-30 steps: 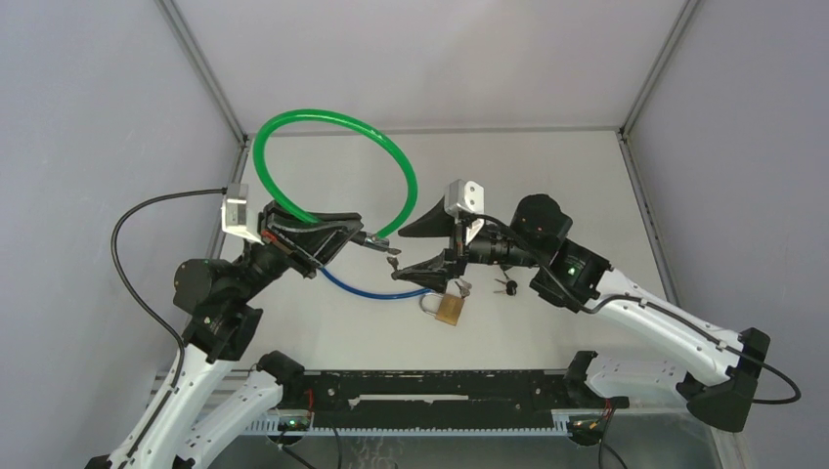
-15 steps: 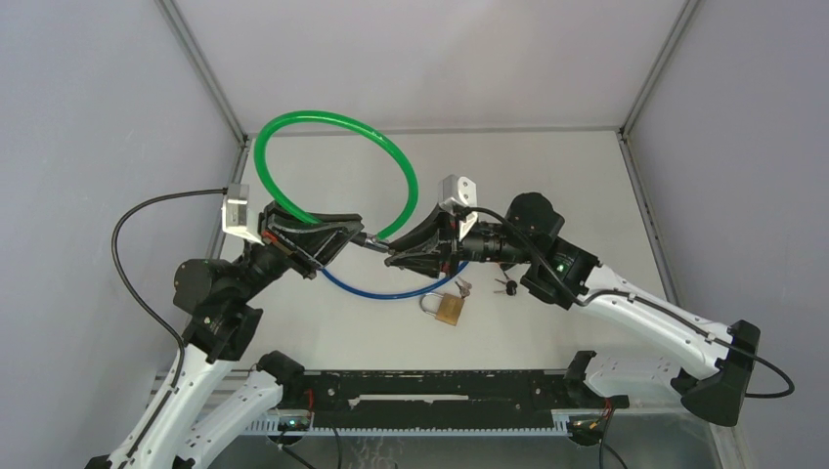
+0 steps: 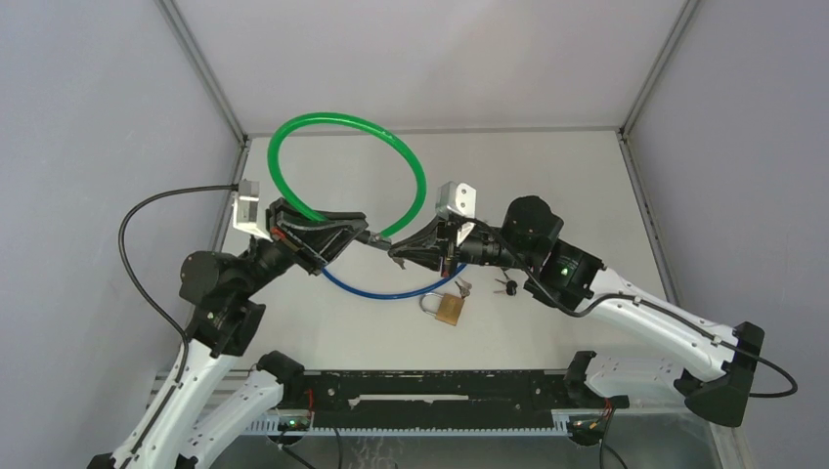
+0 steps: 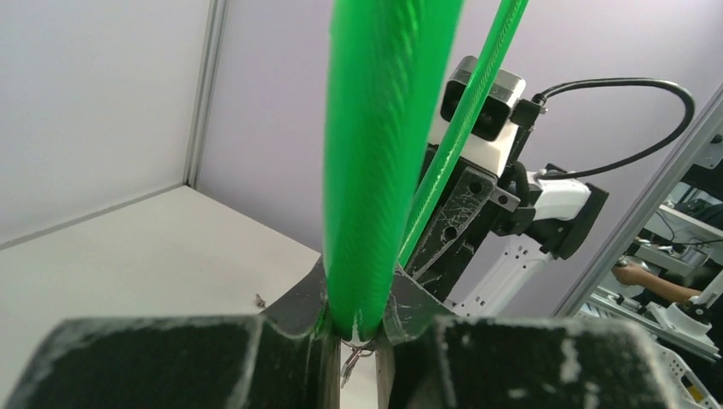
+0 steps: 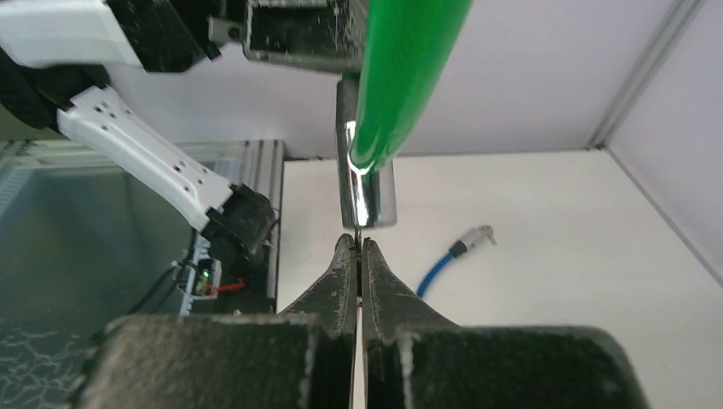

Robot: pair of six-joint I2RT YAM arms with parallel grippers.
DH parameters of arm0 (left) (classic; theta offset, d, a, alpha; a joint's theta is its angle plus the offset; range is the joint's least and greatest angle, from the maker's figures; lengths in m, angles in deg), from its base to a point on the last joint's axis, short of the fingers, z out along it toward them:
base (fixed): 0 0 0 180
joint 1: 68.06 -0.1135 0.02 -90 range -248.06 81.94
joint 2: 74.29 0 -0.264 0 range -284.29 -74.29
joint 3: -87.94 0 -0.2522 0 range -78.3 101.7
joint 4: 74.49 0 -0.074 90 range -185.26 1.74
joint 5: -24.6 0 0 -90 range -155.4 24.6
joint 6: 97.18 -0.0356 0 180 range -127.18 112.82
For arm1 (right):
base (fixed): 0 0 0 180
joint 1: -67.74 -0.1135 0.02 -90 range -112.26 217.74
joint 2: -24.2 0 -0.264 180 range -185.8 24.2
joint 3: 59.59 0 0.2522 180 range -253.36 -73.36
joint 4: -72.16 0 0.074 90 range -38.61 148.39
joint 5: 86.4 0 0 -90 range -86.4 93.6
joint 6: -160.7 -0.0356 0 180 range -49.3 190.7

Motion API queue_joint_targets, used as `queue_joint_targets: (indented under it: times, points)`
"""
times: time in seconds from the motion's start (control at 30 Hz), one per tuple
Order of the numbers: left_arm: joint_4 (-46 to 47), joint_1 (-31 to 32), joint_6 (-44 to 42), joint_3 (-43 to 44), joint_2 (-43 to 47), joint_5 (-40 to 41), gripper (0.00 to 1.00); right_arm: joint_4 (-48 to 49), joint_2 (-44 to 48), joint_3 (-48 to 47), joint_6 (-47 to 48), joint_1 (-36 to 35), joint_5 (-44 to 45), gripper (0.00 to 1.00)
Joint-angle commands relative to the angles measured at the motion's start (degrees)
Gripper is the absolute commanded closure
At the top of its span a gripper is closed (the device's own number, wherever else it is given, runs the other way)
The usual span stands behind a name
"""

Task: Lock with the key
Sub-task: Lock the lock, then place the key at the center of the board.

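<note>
"Where's the lock, and how does it handle?"

"Your left gripper (image 4: 358,317) pinches the springy green plastic-coated cable loop (image 3: 337,118) just behind its chrome lock barrel (image 5: 367,192). Your right gripper (image 5: 359,256) has its jaws pressed together on the small flat metal key (image 5: 358,232) at that barrel's mouth. It looks thin and slippery, so grip it squarely and twist gently."

Padlock (image 3: 449,309) on table (image 3: 547,176) — before cable lock (image 3: 421,181)
</note>
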State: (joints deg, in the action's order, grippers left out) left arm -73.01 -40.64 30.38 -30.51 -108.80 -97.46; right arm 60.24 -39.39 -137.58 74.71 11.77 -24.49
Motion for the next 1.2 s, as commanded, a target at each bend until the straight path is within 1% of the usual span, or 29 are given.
queue_joint_targets:
  times: [0.0, 0.13, 0.33, 0.5, 0.57, 0.6, 0.63, 0.73, 0.83, 0.97, 1.17]
  points:
    - [6.65, -1.74, -2.47, 6.43, 0.84, -0.1, 1.0, -6.4, 2.86, 2.58, 2.91, 1.71, 5.38, 1.0]
    - [6.43, -2.63, -2.9, 7.03, 0.81, -0.3, 1.0, -6.87, 5.32, 6.3, 2.22, 4.0, 6.3, 1.0]
    - [6.29, -2.72, -2.89, 6.81, 0.64, -0.48, 1.0, -8.27, 8.34, 9.28, 0.04, 7.48, 7.1, 1.0]
    - [6.36, -2.7, -2.49, 6.2, 1.0, -0.43, 1.0, -8.44, 9.52, 10.54, -3.6, 11.35, 5.7, 1.0]
    - [6.13, -2.67, -2.29, 5.97, 1.12, -0.29, 1.0, -9.26, 8.19, 10.53, -7.1, 14.01, 6.1, 1.0]
    - [6.05, -2.72, -2.17, 5.73, 1.25, -0.23, 1.0, -10.2, 6.9, 10.45, -9.31, 16.21, 7.24, 1.0]
    - [5.86, -2.72, -2.02, 5.31, 1.34, -0.07, 1.0, -11.56, 5.16, 10.52, -12.11, 19.84, 8.08, 1.0]
    - [5.17, -2.72, -1.14, 3.46, 1.92, 0.53, 1.0, -15.5, -1.52, 10.54, -18.75, 28.9, 8.43, 1.0]
    - [4.0, -2.72, -0.59, 1.9, 2.63, 1.09, 1.0, -17.61, -8.94, 10.62, -23.25, 39.04, 5.64, 1.0]
    - [3.5, -2.71, 0.71, -0.21, 3.41, 1.68, 1.0, -15.51, -17.14, 10.61, -24.08, 48.73, 1.65, 1.0]
    - [3.25, -2.65, 2.34, -3.34, 4.3, 2.2, 1.0, -12.2, -27.84, 9.64, -24.35, 59.87, -3.73, 1.0]
